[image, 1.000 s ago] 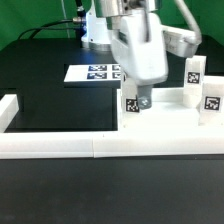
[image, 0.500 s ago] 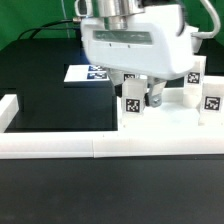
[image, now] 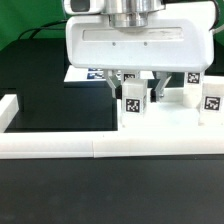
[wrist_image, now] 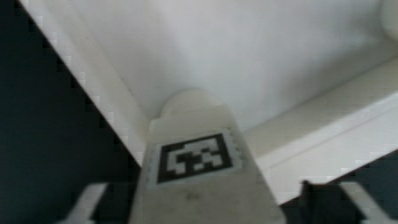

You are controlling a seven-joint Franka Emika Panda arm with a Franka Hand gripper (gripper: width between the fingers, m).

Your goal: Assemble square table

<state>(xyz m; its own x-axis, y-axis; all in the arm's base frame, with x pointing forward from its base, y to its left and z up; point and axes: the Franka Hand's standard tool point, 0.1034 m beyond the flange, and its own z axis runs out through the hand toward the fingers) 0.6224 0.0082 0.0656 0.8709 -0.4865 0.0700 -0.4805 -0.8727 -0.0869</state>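
A black table (image: 50,110) carries everything here. Along its near side lies a long white border rail (image: 100,147), with a short arm of it turning back at the exterior view's left (image: 10,108). Further back the marker board (image: 78,74) lies flat on the black surface, its tags partly hidden. Toward the exterior view's right, white tagged leg blocks (image: 133,108) (image: 211,106) stand upright on a flat white slab (image: 170,120) just behind the rail.

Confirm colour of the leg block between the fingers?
White leg block, with a black-and-white square tag on its face; wrist view shows it best.
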